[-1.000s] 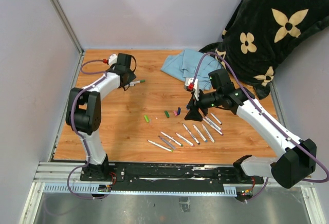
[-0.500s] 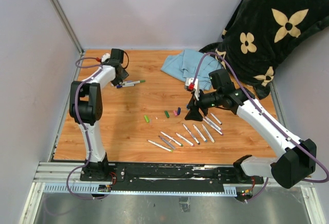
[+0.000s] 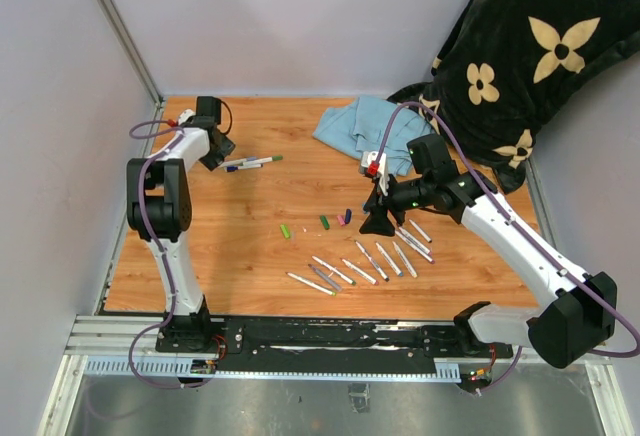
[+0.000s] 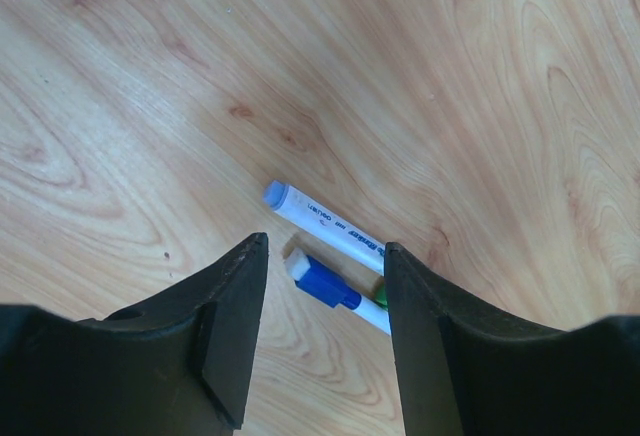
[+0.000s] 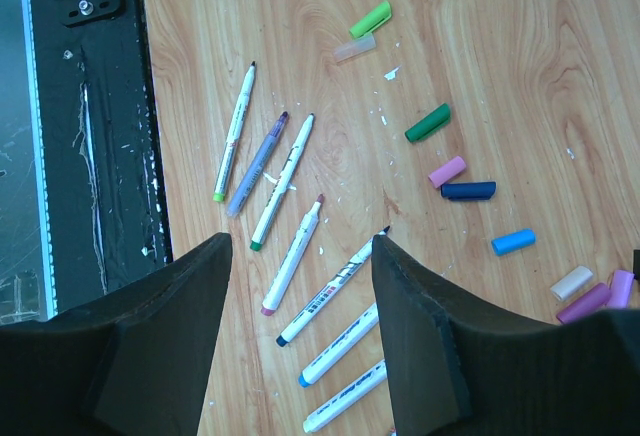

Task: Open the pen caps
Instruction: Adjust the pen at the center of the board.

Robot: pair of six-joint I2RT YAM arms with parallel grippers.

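Wood-grain desk (image 3: 240, 246), both arms over it.

Left pincer (image 4: 325, 256): fingers apart, nothing between them, hanging just above the surface. Straight under its gap are two capped markers (image 4: 325, 221), white barrels, side by side and almost touching. The one nearer the pincer wears a blue cap (image 4: 327, 285), still on. The farther one shows a pale blue end. Both run off behind one finger, and a bit of green shows there; can't tell what it belongs to.

Right pincer (image 5: 300, 246): fingers apart, empty, well apart from the left one. Under and between its fingers is a row of uncapped markers (image 5: 293, 254), tips bare, roughly parallel.

Out past its fingertips, loose pen caps lie flat on the desk:
- light green cap (image 5: 370, 19) just beside a clear cap (image 5: 355, 48)
- dark green cap (image 5: 428, 122)
- pink cap (image 5: 447, 171) just beside a navy cap (image 5: 468, 190)
- sky-blue cap (image 5: 513, 242)
- beige and purple caps (image 5: 585, 301) bunched at the frame edge, off to one side of the pincer

Beyond the right pincer, at the desk's back, are a blue cloth (image 3: 365, 131) and a black flowered blanket (image 3: 530, 56).
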